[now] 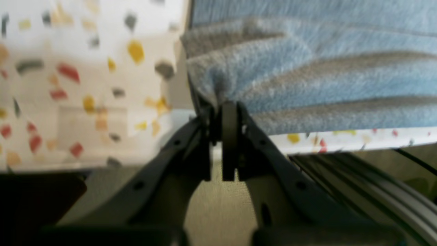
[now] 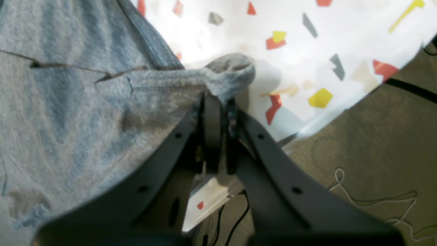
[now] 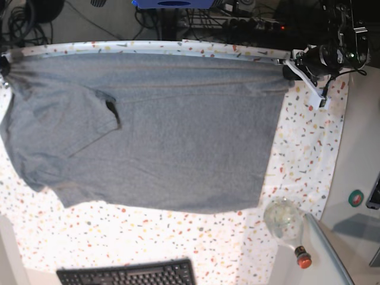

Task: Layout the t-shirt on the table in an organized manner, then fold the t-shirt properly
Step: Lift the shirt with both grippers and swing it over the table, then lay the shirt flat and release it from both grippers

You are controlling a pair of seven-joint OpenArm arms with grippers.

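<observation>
The heather-grey t-shirt (image 3: 166,130) lies spread over the speckled white table (image 3: 303,172), its far edge pulled taut between both grippers. At the table's far right corner my left gripper (image 3: 286,70) is shut on one corner of that edge. The left wrist view shows its jaws (image 1: 223,109) pinching a bunched fold of the t-shirt (image 1: 307,78) at the table (image 1: 85,68) edge. My right gripper (image 3: 5,66) is shut on the opposite end at the far left. In the right wrist view its jaws (image 2: 216,99) clamp a rolled bit of the t-shirt (image 2: 68,102) above the table (image 2: 307,51). A sleeve lies folded onto the body at left.
A clear glass bottle (image 3: 285,221) with a red cap lies at the table's near right. A black keyboard (image 3: 127,274) sits at the near edge. A plain grey side surface (image 3: 362,154) adjoins on the right. Cables (image 2: 375,201) trail on the floor beyond the far edge.
</observation>
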